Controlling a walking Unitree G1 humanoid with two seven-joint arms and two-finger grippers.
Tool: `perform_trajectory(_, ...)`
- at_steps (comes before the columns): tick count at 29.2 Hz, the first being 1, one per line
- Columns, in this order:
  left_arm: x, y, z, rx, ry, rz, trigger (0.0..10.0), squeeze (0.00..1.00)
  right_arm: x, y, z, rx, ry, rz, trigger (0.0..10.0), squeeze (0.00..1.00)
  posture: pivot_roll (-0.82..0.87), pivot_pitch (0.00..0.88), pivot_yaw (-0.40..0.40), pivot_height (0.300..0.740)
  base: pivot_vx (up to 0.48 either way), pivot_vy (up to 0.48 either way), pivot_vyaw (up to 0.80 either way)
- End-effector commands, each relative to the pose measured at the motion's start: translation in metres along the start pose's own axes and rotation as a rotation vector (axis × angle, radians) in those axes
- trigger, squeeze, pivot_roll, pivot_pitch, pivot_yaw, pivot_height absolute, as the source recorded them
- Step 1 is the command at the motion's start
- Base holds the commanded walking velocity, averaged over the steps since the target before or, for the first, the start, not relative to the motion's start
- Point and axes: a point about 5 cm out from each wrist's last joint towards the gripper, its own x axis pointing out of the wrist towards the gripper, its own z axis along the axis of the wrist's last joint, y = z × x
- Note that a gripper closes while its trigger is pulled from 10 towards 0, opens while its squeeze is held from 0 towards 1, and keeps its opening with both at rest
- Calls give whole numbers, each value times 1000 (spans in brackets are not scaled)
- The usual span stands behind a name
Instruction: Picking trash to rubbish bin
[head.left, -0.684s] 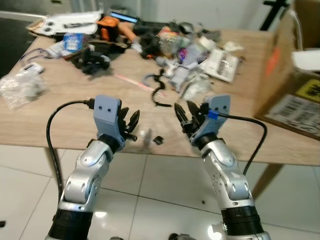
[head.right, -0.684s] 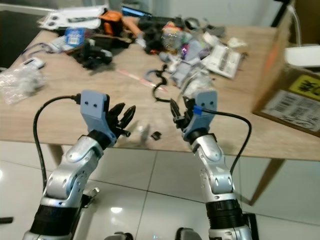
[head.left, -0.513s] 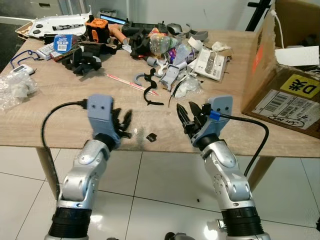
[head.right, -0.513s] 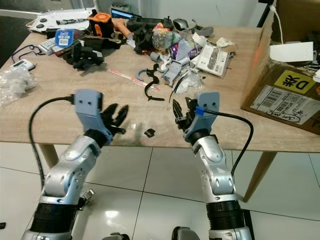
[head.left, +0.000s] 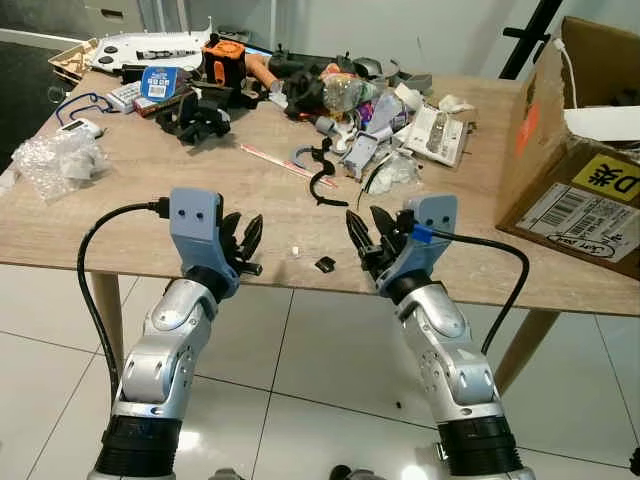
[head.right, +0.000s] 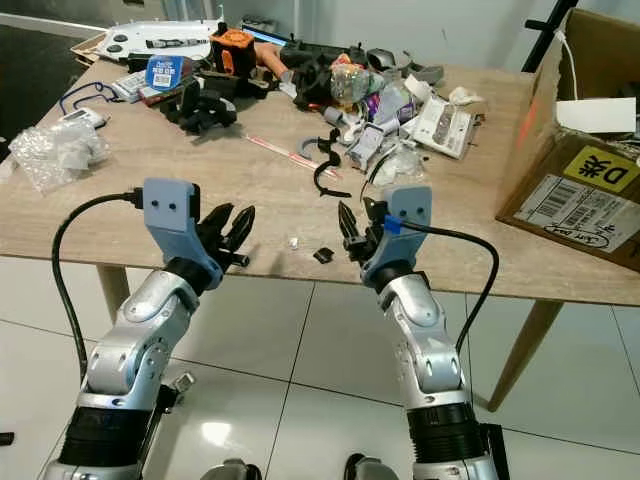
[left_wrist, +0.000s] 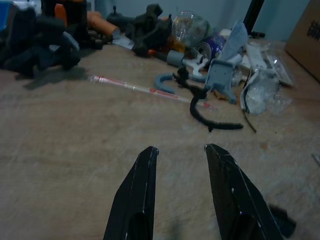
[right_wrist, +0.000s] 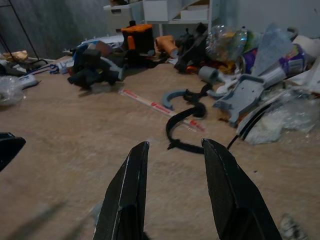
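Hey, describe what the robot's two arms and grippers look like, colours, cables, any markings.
Both arms are jointed silver metal with black cuffs near the base. Each wrist carries a blue-grey block; a black cable loops from it back down the arm. The left gripper and right gripper each have two long, tapering black fingers. The right wrist block bears a small bright blue tag; the left block shows two small dark holes.
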Motion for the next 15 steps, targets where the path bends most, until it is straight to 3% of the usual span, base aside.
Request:
perform_trajectory(1, -2, -6, 1, -8, -20, -23, 10000, 0, -1, -1, 1, -8, 2, 3, 10000, 0, 32, 174, -44, 740, 446, 0, 0)
perform_trajectory(15, -1, -7, 3, -14, -42, -36, 10000, 0, -2, 1, 0, -8, 4, 10, 10000, 0, 32, 171, -42, 740, 460, 0, 0)
